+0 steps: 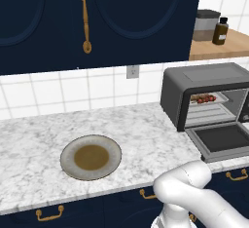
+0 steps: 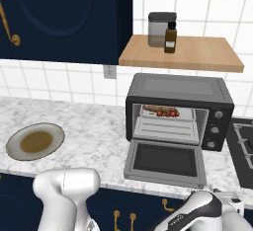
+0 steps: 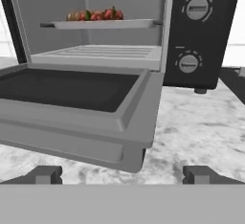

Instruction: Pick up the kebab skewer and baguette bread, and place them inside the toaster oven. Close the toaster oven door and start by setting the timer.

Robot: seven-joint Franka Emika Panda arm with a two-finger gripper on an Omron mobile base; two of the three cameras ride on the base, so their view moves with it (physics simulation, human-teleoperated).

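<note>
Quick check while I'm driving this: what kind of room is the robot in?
A home-style kitchen, by the look of it: a marble-look counter holding a toaster oven with its door down, navy cabinets above, and a stovetop beside it.

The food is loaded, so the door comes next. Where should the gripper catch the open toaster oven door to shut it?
Probably the front edge of the toaster oven door, from below and in front: it lies flat, hinged at the oven, so that free lip lifts easiest. The gripper is open, level with it.

**Kitchen count**

One toaster oven [image 2: 179, 91] with one door [image 2: 167, 163] and three knobs [image 2: 216, 129]. One skewer [image 2: 161, 110] inside. One plate [image 1: 91, 157]. One jar [image 2: 160, 29], one bottle [image 2: 170, 38], one shelf [image 2: 197, 56], one wall socket [image 1: 133, 71].
</note>
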